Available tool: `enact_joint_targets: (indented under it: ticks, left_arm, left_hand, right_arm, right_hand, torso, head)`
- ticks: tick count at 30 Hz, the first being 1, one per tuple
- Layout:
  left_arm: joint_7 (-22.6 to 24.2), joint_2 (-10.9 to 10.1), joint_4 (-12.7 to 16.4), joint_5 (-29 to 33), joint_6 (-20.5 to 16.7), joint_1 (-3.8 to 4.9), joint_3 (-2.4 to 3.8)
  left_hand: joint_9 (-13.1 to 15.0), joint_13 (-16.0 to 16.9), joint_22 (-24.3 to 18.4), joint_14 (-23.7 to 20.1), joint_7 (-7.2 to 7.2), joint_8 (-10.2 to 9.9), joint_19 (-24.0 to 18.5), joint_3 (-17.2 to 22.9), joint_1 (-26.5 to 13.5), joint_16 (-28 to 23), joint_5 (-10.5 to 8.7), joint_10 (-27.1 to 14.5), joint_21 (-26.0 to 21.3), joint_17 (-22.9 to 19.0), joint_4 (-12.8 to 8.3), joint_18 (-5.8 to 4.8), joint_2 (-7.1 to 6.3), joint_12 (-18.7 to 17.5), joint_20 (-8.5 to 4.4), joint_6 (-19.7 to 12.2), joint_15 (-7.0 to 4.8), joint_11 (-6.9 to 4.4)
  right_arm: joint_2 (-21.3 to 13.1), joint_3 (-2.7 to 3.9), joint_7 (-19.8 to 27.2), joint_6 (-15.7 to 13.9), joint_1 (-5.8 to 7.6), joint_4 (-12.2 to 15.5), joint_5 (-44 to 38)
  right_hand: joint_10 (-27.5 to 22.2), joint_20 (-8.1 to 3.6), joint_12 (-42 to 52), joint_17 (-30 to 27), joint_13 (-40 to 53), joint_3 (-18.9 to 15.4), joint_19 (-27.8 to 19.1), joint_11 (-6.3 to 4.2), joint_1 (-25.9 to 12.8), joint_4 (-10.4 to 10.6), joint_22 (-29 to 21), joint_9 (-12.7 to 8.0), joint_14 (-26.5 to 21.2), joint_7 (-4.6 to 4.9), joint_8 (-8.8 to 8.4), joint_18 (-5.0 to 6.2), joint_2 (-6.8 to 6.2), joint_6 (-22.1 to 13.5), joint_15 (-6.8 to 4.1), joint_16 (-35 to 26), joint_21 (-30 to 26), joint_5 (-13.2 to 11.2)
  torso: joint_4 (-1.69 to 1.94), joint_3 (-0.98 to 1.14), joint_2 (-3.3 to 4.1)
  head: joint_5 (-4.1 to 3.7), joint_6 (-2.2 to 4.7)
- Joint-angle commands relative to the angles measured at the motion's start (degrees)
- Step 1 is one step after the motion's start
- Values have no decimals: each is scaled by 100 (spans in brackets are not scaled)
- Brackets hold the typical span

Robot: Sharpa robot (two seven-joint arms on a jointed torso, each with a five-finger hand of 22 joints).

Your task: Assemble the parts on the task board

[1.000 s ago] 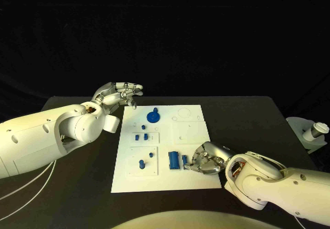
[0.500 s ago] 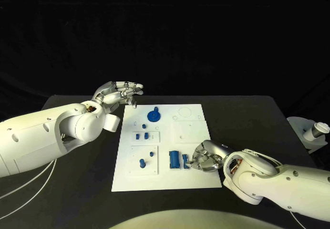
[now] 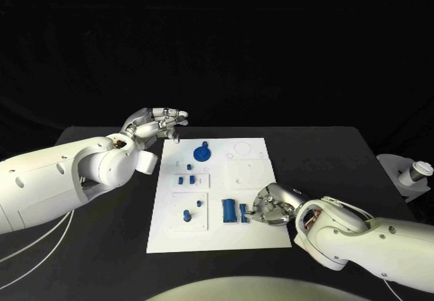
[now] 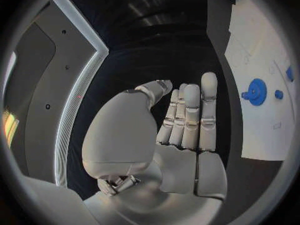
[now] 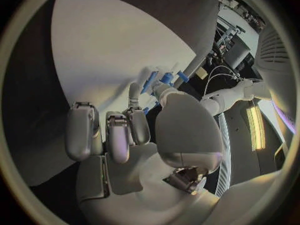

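Task board [image 3: 220,194] lies flat at the middle of the black table [image 3: 325,157], small blue parts [image 3: 231,211] standing in its recesses. Right hand [image 3: 269,207] reaches over the board's near right corner, fingertips beside two blue pieces lying on their sides; whether it grips one cannot be told. Left hand [image 3: 155,123] hovers off the board's far left corner, fingers extended, holding nothing.

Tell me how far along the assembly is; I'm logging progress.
Early to midway, I'd judge. Several blue parts, including the gear, already stand on the task board. The right robot hand works at the flat pieces; the left robot hand hovers open.
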Motion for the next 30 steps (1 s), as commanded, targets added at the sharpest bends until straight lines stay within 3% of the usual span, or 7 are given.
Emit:
enact_joint_targets:
  ticks: [1, 7, 12, 14, 23, 25, 30]
  left_arm:
    - [44, 6, 0, 19, 69, 3, 4]
    - [145, 25, -60, 45, 46, -12, 2]
    - [409, 98, -221, 198, -6, -61, 1]
    - [522, 150, -327, 287, -64, -78, 1]
    - [964, 514, -1028, 695, -403, -122, 1]
    - [1033, 622, -1211, 755, -454, -132, 2]
    - [1139, 828, -1529, 824, -551, -155, 3]
  left_hand:
    - [4, 5, -5, -52, 2, 19, 15, 7, -10, 17, 13, -38, -20, -5, 11, 85, 33, 37, 30, -22, 3, -3]
    - [5, 7, -7, -56, 3, 21, 15, -1, -21, 18, 9, -43, -25, -9, 20, 85, 25, 46, 31, -25, 5, 0]
    - [10, -31, -158, -574, 7, 42, -339, -70, -137, -353, 3, -162, -354, -196, 147, 72, -59, 16, 86, -64, 61, 34]
    - [4, -147, -416, -1289, 37, 34, -955, -29, -175, -1122, -5, -274, -902, -549, 241, 29, -106, -154, 169, -135, 185, 102]
    - [-160, -883, -1990, -2022, -51, -59, -2116, -29, -49, -3974, -27, -277, -3437, -1713, 432, -38, -142, -1247, 835, -428, 700, 389]
    - [-223, -885, -2251, -2047, -70, -106, -2163, -62, -26, -4299, -26, -291, -3796, -1809, 456, 17, -133, -1437, 932, -439, 724, 374]
    - [-350, -888, -2643, -2261, -130, -245, -2183, -167, 18, -4927, -26, -392, -4313, -2014, 486, -88, -104, -1829, 961, -462, 747, 349]
  right_arm:
    - [-67, 13, 692, -469, 51, 45, 394]
    - [-179, 24, 2275, -704, 339, -131, 1953]
    - [-47, 28, 3554, -414, 666, -785, 3893]
    - [75, 33, 3881, -259, 772, -1134, 4610]
    - [867, 110, 4725, 438, 1064, -2867, 6533]
    - [1057, 127, 4824, 575, 1087, -3218, 6746]
    - [1335, 152, 4964, 774, 1113, -3711, 6999]
  right_hand:
    - [46, -19, -74, 1302, 685, -50, 190, 16, 42, -8, 1118, -6, 556, 12, -35, -15, 18, -49, -3, -5, -82, 12]
    - [-240, 64, -591, 989, 397, -81, -18, 175, 425, -79, 942, -118, 484, 200, -305, 98, 89, -478, 122, -133, -829, 226]
    - [-1503, 228, -2715, -452, -901, -29, -875, 362, 1042, -238, 240, -196, 24, 410, -534, 474, 177, -875, 298, -932, -3408, 207]
    - [-2442, 316, -3993, -2189, -1702, 116, -1685, 487, 1291, -307, -353, -251, -848, 533, -671, 690, 212, -1130, 401, -2155, -5279, 147]
    - [-3171, 865, -6054, -4542, -3976, 802, -3090, 957, 1543, -257, -1871, -640, -3087, 860, -1020, 594, 177, -1349, 1003, -5541, -7022, -83]
    - [-2930, 1103, -6578, -5118, -4984, 906, -3325, 1007, 1479, -374, -2722, -875, -3047, 907, -1246, 723, 135, -1275, 1138, -6442, -7066, -124]
    - [-2727, 1207, -6865, -5476, -5748, 909, -3319, 1066, 1357, -505, -3462, -1061, -2890, 936, -1407, 738, 242, -1144, 1159, -6972, -7034, -131]
  torso:
    - [2, -5, -10]
    - [2, -23, -48]
    - [20, -60, -166]
    - [30, -77, -228]
    - [41, -85, -407]
    - [41, -83, -433]
    - [67, -62, -458]
  head:
    - [-6, 27]
    - [-28, 111]
    - [-67, 307]
    - [-73, 451]
    - [-56, 784]
    - [-41, 844]
    - [-44, 966]
